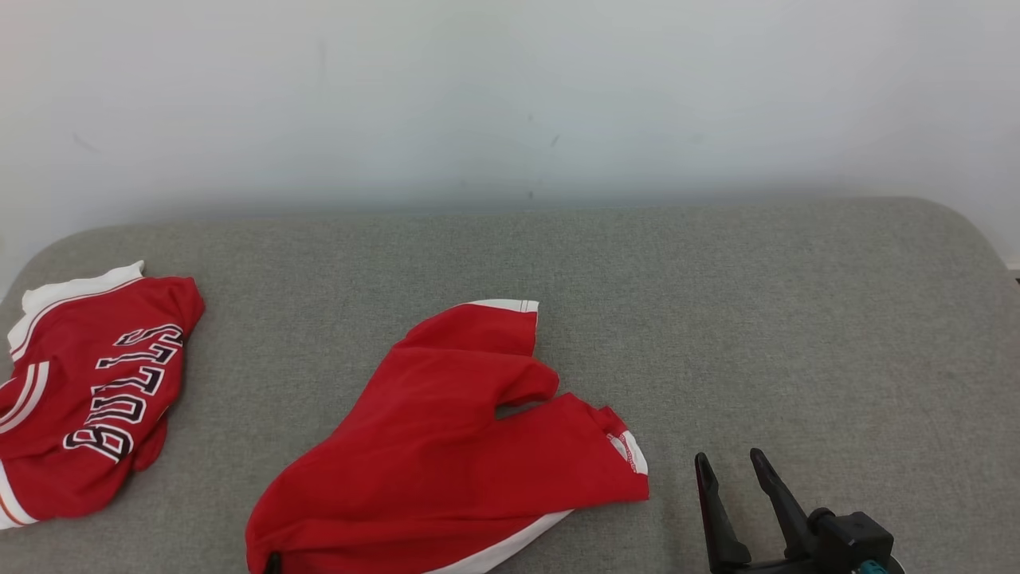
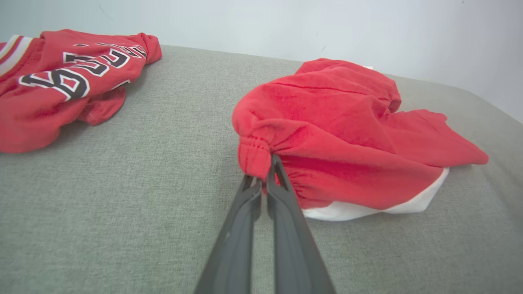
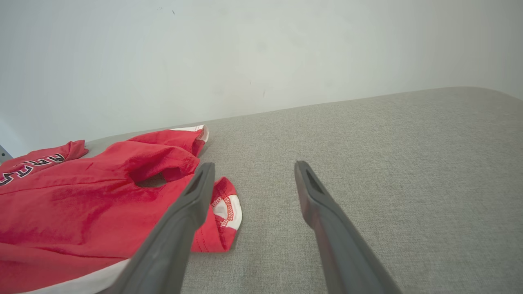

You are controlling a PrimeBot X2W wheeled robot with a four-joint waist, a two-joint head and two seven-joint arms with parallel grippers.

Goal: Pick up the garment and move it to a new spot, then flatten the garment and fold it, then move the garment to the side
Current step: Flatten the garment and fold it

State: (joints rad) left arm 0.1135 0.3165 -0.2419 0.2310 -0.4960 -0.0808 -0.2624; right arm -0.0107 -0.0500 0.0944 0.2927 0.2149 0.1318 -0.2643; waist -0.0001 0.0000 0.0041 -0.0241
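Left gripper (image 2: 263,171) grips the garment (image 2: 347,134) — right gripper (image 1: 729,458) gapes empty just beside it.

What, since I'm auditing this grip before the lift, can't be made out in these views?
- Head view: the red shorts' near edge, cut off by the bottom edge.
- Head view: the lettered jersey's left part, cut off by the left edge.
- Left wrist view: how much waistband the shut left gripper pinches; bunched cloth covers the fingertips.
- Right wrist view: part of the shorts' hem, behind the open right gripper's finger.
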